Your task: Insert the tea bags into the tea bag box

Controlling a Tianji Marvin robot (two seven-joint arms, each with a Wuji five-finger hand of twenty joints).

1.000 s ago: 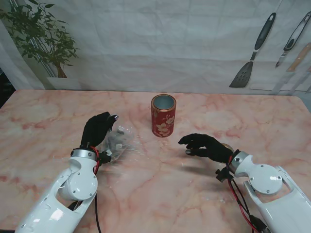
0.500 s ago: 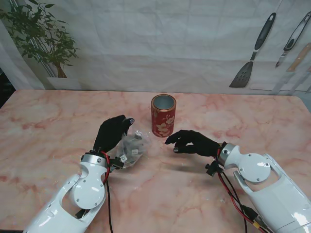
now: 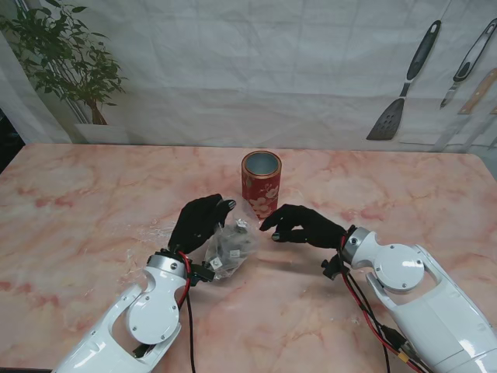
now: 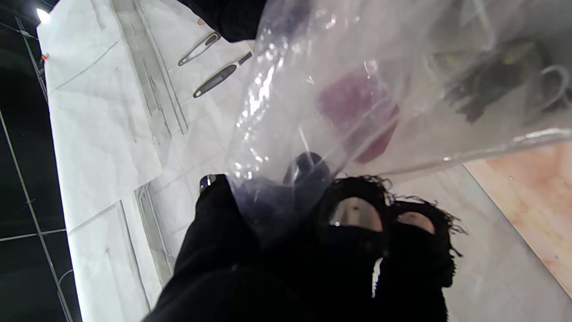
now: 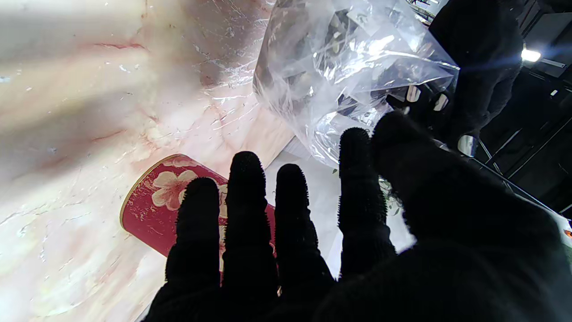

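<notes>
A clear plastic bag of tea bags (image 3: 230, 250) hangs from my left hand (image 3: 199, 222), lifted just off the marble table. My left hand is shut on the bag's upper edge, as the left wrist view shows with the bag (image 4: 380, 89) pinched between the black-gloved fingers (image 4: 357, 214). The red flowered tea bag box (image 3: 261, 185), an open-topped round tin, stands upright just beyond the bag. My right hand (image 3: 303, 226) hovers open beside the bag, fingers spread and pointing at it. The right wrist view holds the bag (image 5: 339, 62) and the tin (image 5: 156, 201).
The pink marble table (image 3: 70, 202) stretches to both sides. A potted plant (image 3: 66, 62) stands at the far left corner. A spatula (image 3: 404, 85) and other utensils hang on the white backdrop at the far right.
My left hand has carried the bag to the right, toward the tin and my right hand. My right hand has moved left and farther from me, closing on the bag.
</notes>
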